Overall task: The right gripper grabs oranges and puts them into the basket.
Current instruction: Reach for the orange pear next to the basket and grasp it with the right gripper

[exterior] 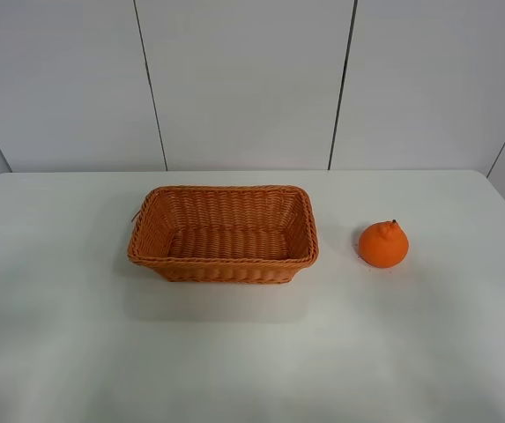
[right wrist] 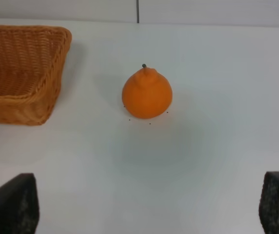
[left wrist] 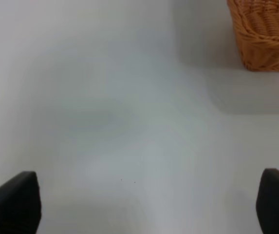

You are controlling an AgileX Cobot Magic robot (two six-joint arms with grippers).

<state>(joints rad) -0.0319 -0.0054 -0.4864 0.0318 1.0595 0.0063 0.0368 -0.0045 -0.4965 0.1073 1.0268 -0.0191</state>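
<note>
Black left gripper: fingers wide apart, empty. Wicker basket: mid-table, nothing inside. Orange: upright on the white table, right of the basket, apart from it, clear of the right edge. Right gripper: spread wide, empty, fruit ahead. Likely step: approach. You must advance, straddle, close. Open room all round it.

White table with an empty wicker basket and, near it but apart, one orange.
</note>
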